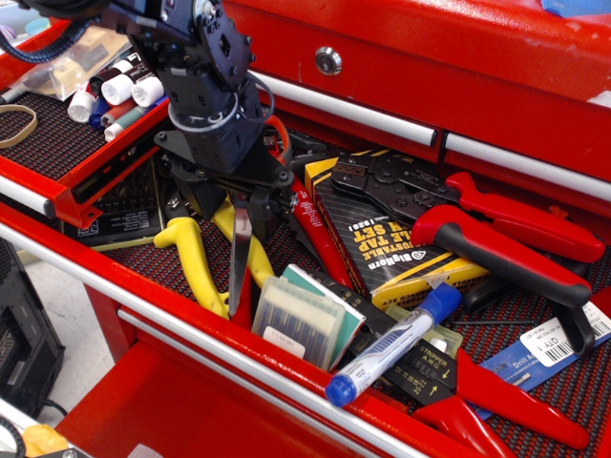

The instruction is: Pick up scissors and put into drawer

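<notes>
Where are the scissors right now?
Left of centre, the scissors hang blades-down from the hand over the crowded deep drawer, just above the yellow pliers and left of the black-and-yellow box.

The fingers (250,202) hide the scissors' (239,258) grey handles.

Silver-bladed scissors (240,256), yellow-handled pliers (196,260), red drawer (67,196) with dark woven liner.
</notes>
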`<action>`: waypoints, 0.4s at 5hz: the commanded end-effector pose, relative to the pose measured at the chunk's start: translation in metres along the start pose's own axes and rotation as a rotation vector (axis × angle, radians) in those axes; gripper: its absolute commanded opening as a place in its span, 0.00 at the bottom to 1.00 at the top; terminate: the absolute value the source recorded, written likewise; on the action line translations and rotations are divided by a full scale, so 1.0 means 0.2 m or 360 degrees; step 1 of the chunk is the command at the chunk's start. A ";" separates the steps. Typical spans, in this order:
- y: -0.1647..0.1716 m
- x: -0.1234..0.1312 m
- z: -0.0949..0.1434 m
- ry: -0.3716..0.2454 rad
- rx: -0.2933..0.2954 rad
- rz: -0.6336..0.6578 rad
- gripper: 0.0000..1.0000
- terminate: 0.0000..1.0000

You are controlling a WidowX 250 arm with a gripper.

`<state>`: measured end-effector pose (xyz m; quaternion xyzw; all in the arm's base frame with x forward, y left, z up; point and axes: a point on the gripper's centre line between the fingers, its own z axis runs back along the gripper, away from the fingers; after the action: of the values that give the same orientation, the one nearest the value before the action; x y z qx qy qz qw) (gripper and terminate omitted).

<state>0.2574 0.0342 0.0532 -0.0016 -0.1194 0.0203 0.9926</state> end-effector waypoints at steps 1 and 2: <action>-0.03 0.02 0.05 0.0095 -0.0018 -0.0021 0.00 0.00; -0.07 0.04 0.19 0.0177 0.0016 0.0095 0.00 0.00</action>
<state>0.2464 0.0160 0.0861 0.0052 -0.0299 0.0582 0.9978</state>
